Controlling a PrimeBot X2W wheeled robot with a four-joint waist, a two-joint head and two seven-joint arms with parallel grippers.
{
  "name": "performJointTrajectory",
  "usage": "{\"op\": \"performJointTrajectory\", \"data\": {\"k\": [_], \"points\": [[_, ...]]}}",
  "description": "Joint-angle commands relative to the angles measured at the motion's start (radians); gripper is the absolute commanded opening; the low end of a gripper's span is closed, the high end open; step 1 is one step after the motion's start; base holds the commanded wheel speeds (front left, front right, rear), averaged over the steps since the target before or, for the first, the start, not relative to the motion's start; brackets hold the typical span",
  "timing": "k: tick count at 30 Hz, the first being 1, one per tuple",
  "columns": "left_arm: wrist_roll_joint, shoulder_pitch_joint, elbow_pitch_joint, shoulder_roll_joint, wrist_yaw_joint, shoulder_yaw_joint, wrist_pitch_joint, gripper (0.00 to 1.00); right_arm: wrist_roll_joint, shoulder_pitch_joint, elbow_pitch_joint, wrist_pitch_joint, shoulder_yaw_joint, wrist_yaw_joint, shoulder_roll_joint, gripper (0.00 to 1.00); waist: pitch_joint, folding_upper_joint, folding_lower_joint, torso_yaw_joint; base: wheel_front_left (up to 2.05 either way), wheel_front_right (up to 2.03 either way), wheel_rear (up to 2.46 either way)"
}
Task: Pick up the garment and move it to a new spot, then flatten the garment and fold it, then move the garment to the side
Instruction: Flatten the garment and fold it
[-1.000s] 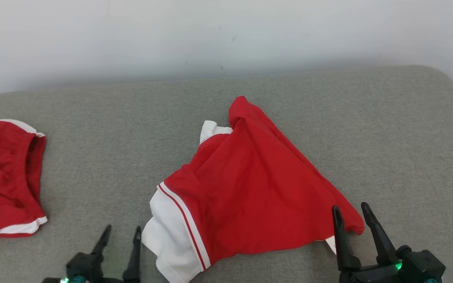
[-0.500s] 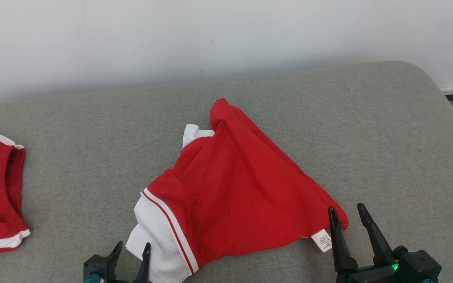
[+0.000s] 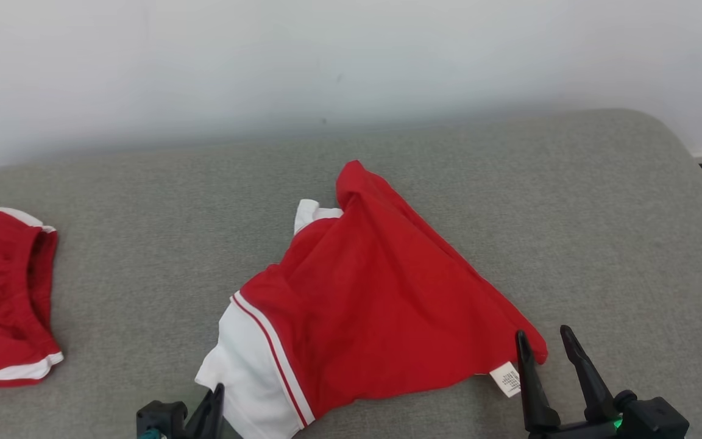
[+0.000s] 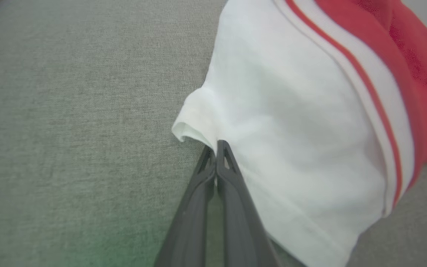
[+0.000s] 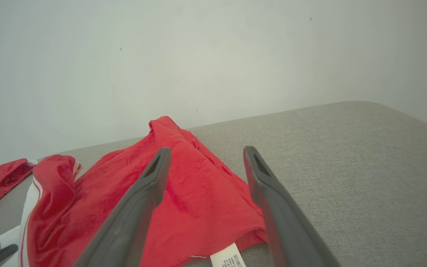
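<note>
Pale bare wall [image 3: 326, 61] behind; grey fabric-covered bench [image 3: 601, 213] with rounded corners fills the foreground.

- Garment [image 3: 375, 305]: red with a white band [image 4: 291, 129] and a thin red stripe. It lies mid-bench in a loose triangular heap, peak toward the wall, white band toward the robot's left. Care label [image 3: 507, 378] pokes out at the near right corner.
- A second red piece [image 3: 3, 299] sits well apart at the far left edge.
- Left pincer [image 4: 216, 145]: fingers pressed together on the near edge of the white band. The bite looks shallow, just the hem.
- Right pincer [image 3: 541, 332]: fingers spread wide and holding nothing. It sits just beside the red corner and the label; the wrist view looks out over that corner.

Step in hand, as I judge it: securing both near corners before lifting the garment to a new spot.

- The right side should drop onto the red corner and take both layers, not the label alone.
- The thin left pinch could slip, so lift gently and level with both arms together.
- Keep the cloth lightly taut between the arms so the heap opens rather than bunching.
- Steer away from the second piece when carrying.
</note>
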Motion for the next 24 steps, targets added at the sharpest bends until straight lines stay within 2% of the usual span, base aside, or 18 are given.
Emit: {"op": "performJointTrajectory", "data": {"k": [1, 10, 17, 18, 19, 24], "points": [[-0.004, 0.008, -0.013, 0.003, 0.004, 0.005, -0.006, 0.0, -0.005, 0.011, -0.003, 0.0, -0.003, -0.002, 0.005, 1.0, -0.01, -0.0001, 0.0, 0.017, 0.0, 0.0, 0.0], [-0.011, 0.161, -0.187, 0.013, 0.059, 0.04, -0.01, 0.0, 0.0, 0.028, 0.0, 0.0, -0.02, -0.002, 0.007, 1.0, -0.011, -0.0001, 0.0, 0.083, 0.0, 0.0, 0.0], [-0.039, 0.309, -0.286, -0.009, 0.09, 0.032, 0.024, 0.0, 0.004, 0.044, 0.027, 0.0, -0.029, -0.002, 0.003, 1.0, -0.021, -0.0001, 0.0, 0.107, 0.0, 0.0, 0.0], [-0.04, 0.319, -0.293, -0.012, 0.095, 0.03, 0.024, 0.27, 0.003, 0.047, 0.032, 0.0, -0.028, -0.002, 0.002, 1.0, -0.026, -0.0001, 0.0, 0.107, 0.0, 0.0, 0.0], [-0.037, 0.329, -0.302, -0.011, 0.097, 0.027, 0.025, 1.0, 0.002, 0.049, 0.035, 0.0, -0.027, -0.002, 0.001, 1.0, -0.028, -0.0001, 0.0, 0.107, 0.0, 0.0, 0.0], [-0.027, 0.345, -0.386, 0.006, 0.12, 0.052, 0.005, 1.0, 0.003, 0.061, 0.073, 0.0, -0.047, -0.002, -0.018, 1.0, -0.034, -0.0001, 0.0, 0.107, 0.0, 0.0, 0.0]]}}
